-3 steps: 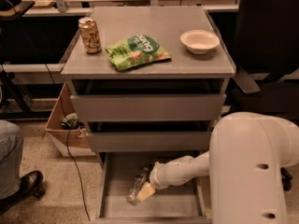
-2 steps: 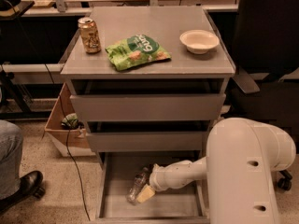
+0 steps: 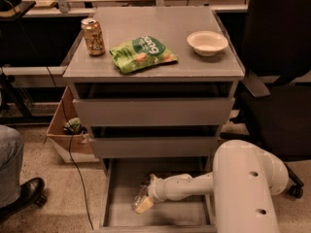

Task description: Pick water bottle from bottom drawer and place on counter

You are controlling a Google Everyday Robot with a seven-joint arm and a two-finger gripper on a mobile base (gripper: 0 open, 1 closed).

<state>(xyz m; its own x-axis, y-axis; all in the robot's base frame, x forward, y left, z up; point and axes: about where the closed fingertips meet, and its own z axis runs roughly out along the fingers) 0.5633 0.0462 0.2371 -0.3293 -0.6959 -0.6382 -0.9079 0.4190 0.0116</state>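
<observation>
The bottom drawer (image 3: 170, 215) is pulled open under the cabinet. The water bottle (image 3: 141, 192), clear and crinkled, lies on its grey floor at the left-middle. My gripper (image 3: 145, 201) reaches in from the right on a white arm and sits right at the bottle, low in the drawer; it covers part of the bottle. The counter (image 3: 194, 64) is the grey cabinet top above.
On the counter stand a gold drink can (image 3: 93, 36), a green chip bag (image 3: 143, 53) and a white bowl (image 3: 207, 42). The two upper drawers (image 3: 153, 111) are closed. A cardboard box (image 3: 63, 130) and a person's leg (image 3: 12, 178) are left; a black chair (image 3: 279, 81) is right.
My arm's large white link has swung a little to the left. The gripper stays low in the bottom drawer at the bottle.
</observation>
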